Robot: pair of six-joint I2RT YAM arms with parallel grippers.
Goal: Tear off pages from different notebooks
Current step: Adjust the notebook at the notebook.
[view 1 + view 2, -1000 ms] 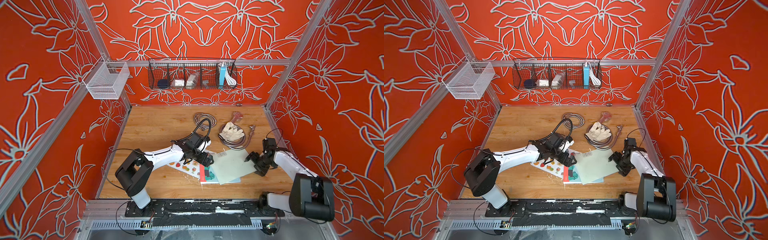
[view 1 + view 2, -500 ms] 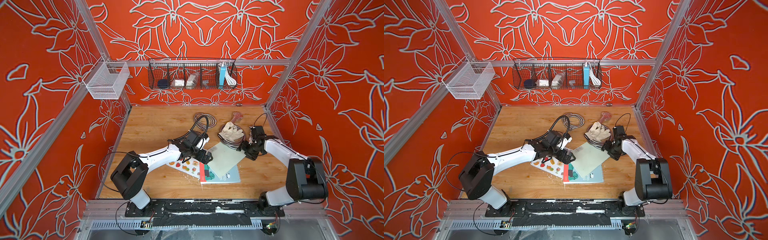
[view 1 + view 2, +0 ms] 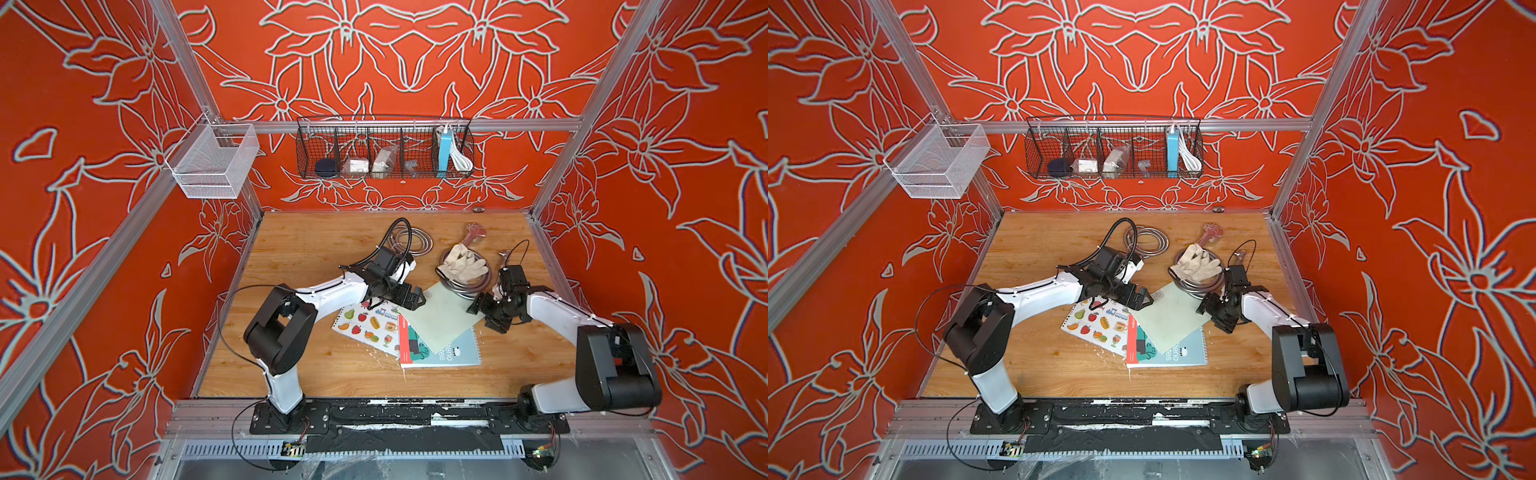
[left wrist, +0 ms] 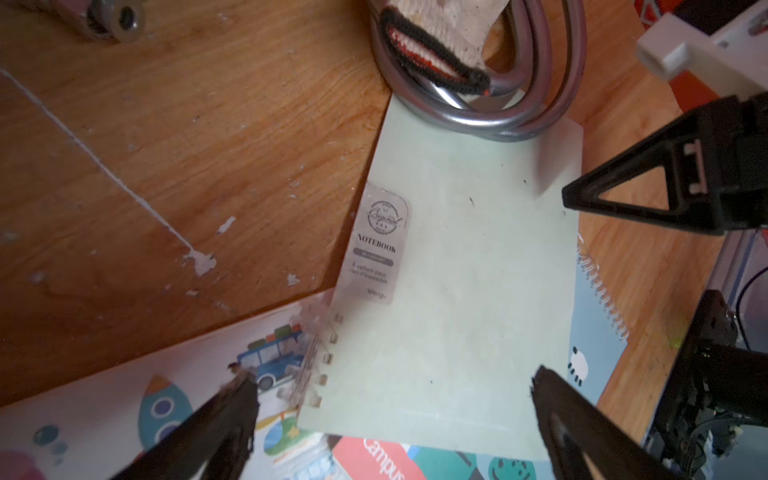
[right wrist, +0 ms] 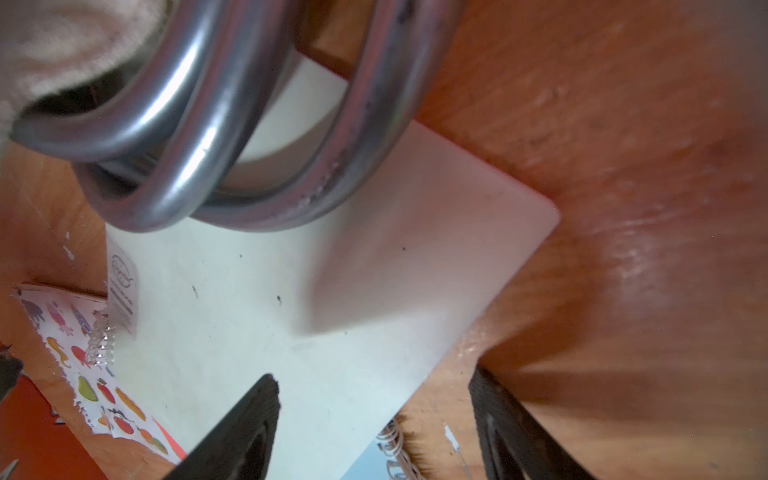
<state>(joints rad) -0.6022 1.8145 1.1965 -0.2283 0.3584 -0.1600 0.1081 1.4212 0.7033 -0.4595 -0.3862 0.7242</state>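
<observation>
Three closed notebooks overlap mid-table. The pale grey-green notebook lies on top of the light blue notebook and the fruit-picture notebook. Its far corner is tucked under the metal hose coil. My left gripper hovers open over its spiral corner, holding nothing. My right gripper is open at the opposite edge, one finger over the cover, the other over bare wood. No loose pages show.
An off-white glove rests on the coiled metal hose just behind the notebooks. A second thin hose coil lies farther back. A wire basket hangs on the back wall, a white mesh one on the left.
The right gripper swung back toward the hose, then returned to the grey-green notebook's right edge. That notebook turned and slid back-left, its corner now under the hose. The left gripper shifted slightly.
</observation>
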